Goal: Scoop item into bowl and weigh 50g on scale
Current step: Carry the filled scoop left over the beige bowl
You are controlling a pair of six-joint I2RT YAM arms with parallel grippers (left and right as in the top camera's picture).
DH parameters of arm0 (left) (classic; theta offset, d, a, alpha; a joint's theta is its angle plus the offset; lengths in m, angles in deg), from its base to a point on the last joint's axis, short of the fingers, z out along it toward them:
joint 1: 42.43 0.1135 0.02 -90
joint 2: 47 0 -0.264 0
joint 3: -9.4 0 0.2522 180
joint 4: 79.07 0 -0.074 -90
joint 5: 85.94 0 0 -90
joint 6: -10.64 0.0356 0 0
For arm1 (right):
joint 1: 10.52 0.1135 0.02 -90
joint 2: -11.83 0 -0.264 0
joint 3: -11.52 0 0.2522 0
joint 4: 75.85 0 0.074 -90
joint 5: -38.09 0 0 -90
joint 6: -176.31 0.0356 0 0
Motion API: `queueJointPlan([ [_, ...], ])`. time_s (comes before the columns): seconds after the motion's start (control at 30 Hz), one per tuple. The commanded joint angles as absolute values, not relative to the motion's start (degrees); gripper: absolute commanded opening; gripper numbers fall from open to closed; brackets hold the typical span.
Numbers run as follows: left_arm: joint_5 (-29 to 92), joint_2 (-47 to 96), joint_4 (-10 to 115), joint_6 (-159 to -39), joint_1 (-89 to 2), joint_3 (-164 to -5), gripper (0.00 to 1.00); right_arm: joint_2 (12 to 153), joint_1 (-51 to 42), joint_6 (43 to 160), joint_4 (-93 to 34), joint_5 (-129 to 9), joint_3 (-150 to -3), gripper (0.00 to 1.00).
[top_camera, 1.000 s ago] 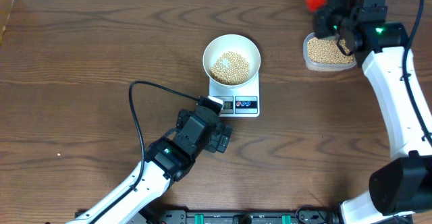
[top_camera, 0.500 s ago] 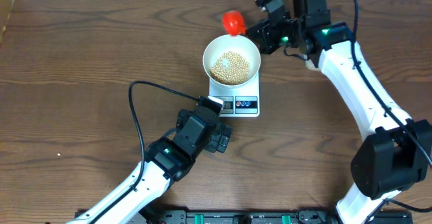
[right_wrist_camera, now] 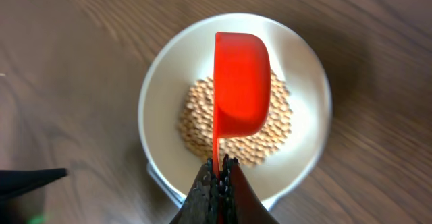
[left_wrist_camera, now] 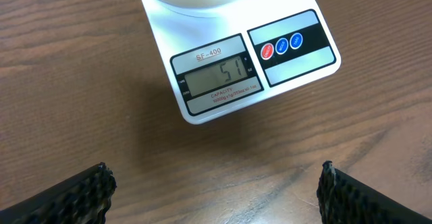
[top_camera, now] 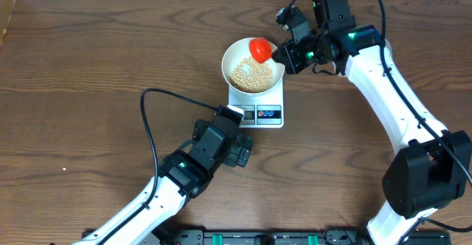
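Observation:
The white bowl stands on the white scale and holds a heap of beige beans. My right gripper is shut on the handle of a red scoop, which hangs over the bowl's far rim. In the right wrist view the scoop is above the beans in the bowl, with its solid red side showing. My right gripper pinches its handle. My left gripper is open and empty in front of the scale. In the left wrist view the display reads 51.
A black cable loops over the table to the left of my left arm. The right arm stretches across the table's back right. The scale's three round buttons sit to the right of the display.
My right gripper has carried the red scoop left from the bean tub at the back right to over the bowl. The left arm has not moved.

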State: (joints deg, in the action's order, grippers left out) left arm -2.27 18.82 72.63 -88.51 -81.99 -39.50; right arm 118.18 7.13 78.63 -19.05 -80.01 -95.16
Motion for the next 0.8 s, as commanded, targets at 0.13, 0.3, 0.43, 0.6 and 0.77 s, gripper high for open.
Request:
queueJointPlan([
  [0.13,-2.43,18.47,72.69,-88.20,-82.12,-39.08,0.98,117.94,7.52,77.45,-17.14,-72.71,-95.23,0.01],
  [0.3,-2.43,18.47,72.69,-88.20,-82.12,-39.08,0.98,117.94,7.52,77.45,-16.25,-70.61,-95.23,0.01],
  [0.43,-2.43,18.47,72.69,-88.22,-82.12,-39.08,0.98,117.94,7.52,77.45,-15.90,-68.60,-95.23,0.01],
  [0.6,-2.43,18.47,72.69,-88.20,-82.12,-39.08,0.98,117.94,7.46,76.97,-14.98,-66.81,-95.23,0.01],
  [0.77,-2.43,18.47,72.69,-88.20,-82.12,-39.08,0.98,117.94,7.41,76.79,-15.09,-66.83,-95.23,0.01],
])
